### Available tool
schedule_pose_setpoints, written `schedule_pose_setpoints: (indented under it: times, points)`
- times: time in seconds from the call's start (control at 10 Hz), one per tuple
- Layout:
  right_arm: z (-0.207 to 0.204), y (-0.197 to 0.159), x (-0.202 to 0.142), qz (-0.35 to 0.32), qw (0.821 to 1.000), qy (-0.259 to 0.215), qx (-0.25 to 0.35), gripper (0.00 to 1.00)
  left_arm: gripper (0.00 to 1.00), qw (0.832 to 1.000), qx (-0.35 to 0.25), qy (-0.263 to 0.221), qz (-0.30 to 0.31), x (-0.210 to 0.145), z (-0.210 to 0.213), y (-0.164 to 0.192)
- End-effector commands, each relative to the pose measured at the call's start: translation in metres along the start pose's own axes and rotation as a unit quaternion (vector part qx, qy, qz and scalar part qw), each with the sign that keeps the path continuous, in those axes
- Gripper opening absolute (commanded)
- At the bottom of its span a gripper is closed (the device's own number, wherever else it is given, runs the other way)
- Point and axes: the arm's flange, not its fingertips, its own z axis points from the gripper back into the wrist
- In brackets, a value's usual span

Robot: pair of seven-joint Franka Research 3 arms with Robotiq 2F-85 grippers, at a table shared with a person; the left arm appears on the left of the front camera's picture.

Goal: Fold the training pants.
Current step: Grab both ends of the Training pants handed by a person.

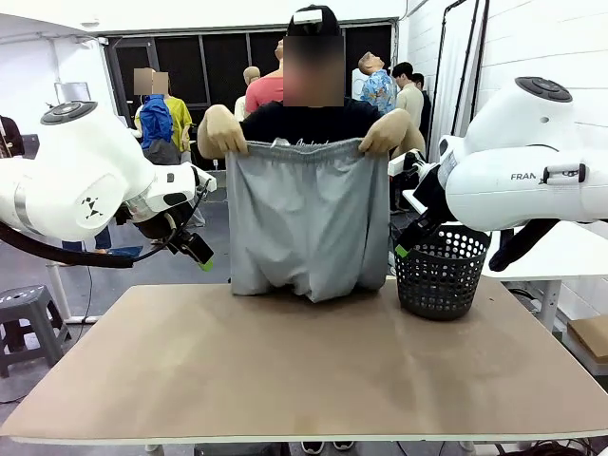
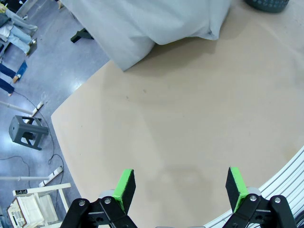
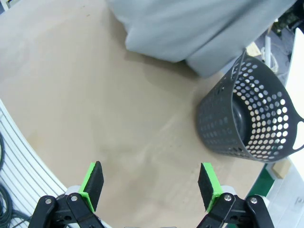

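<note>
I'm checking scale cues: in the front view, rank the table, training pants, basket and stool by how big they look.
1. table
2. training pants
3. black mesh basket
4. grey stool; it looks close to the basket and stands on the floor beside the table, so that pair is unsure.

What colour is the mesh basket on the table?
Black; the perforated plastic mesh basket shows best in the right wrist view.

table [image 1: 304, 380]: tan, plain flat top
basket [image 1: 442, 275]: black mesh, upright near the far right edge
training pants [image 1: 309, 223]: grey, lower ends bunched on far edge, beside basket
</note>
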Motion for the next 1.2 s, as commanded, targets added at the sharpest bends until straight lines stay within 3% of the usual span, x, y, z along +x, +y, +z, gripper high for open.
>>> schedule_pose_setpoints:
  times: [0.0, 1.1]
  points:
    - [-0.0003, 0.0, -0.0002, 0.0, 1.0, 0.001, 0.0, 1.0, 1.0, 1.0, -0.001, 0.0, 0.001, 0.0016, -0.0006, 0.0016]
    - [-0.0003, 0.0, -0.0002, 0.0, 1.0, 0.001, 0.0, 1.0, 1.0, 1.0, -0.001, 0.0, 0.001, 0.0016, -0.0006, 0.0016]
